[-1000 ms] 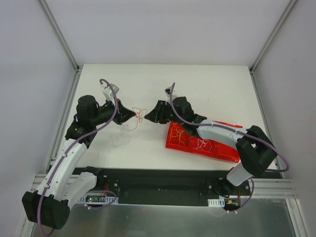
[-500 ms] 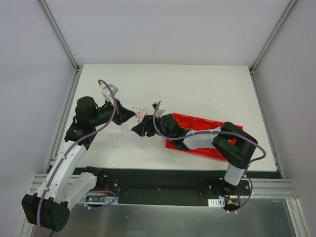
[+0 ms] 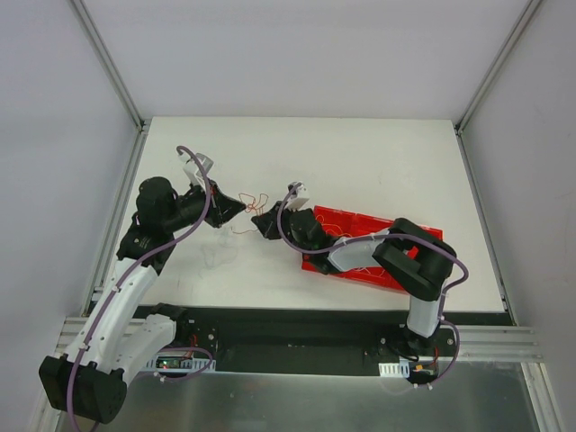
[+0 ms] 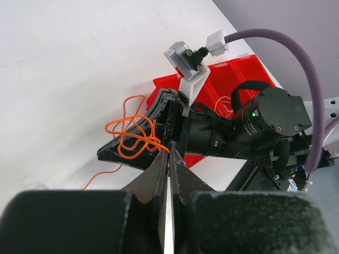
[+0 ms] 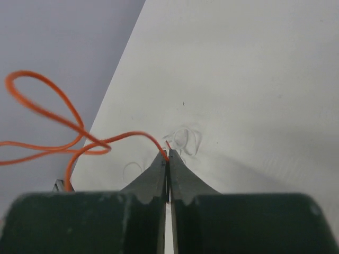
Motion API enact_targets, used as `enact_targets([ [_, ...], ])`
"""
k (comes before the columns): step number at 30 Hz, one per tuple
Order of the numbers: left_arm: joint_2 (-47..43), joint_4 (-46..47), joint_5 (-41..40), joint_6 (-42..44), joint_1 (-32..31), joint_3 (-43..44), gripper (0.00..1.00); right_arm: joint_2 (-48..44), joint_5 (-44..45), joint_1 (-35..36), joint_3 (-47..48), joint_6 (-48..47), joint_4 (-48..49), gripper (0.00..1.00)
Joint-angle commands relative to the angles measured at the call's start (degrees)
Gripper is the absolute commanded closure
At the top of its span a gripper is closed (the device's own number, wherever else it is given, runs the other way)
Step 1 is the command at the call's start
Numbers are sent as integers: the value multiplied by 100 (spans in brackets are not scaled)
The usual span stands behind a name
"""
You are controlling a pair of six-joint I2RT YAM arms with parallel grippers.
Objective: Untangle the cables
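Observation:
A thin orange cable (image 3: 253, 201) is strung in loops between my two grippers above the white table. My left gripper (image 3: 243, 205) is shut on it; in the left wrist view the cable (image 4: 131, 135) loops out from the pinched tips of the left gripper (image 4: 169, 154). My right gripper (image 3: 258, 219) is shut on the same cable; in the right wrist view the strand (image 5: 79, 137) runs left from the tips of the right gripper (image 5: 168, 156). A loose end (image 3: 236, 231) hangs to the table. White curly cables (image 5: 185, 140) lie on the table below.
A red bin (image 3: 409, 236) with more thin cables in it lies at the right, under the right arm. Faint white squiggles (image 3: 214, 256) lie on the table by the left arm. Metal frame posts stand at the table's far corners.
My right arm moved down a little beside the left gripper and closed on the orange cable. The left gripper stayed where it was.

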Motion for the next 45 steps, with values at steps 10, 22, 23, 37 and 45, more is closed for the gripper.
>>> enact_targets([
  [10, -1308, -1015, -5384, 317, 23, -52, 100, -2879, 2193, -337, -887, -1365, -2481, 100],
  [22, -1424, -1657, -8314, -236, 146, -44, 100, -5071, 446, -1885, -325, -1744, -4356, 100],
  [23, -1415, -1675, -8315, -245, 154, -70, 100, -5001, 263, -1928, -194, -1780, -4382, 100],
  [37, -1503, -1130, -6515, 106, 199, -175, 100, -1987, -2991, -1376, 3102, -1306, -4401, 100],
  [45, -1459, -1068, -6101, 264, 199, -176, 100, -1380, -2894, -1287, 3245, -744, -3979, 100],
])
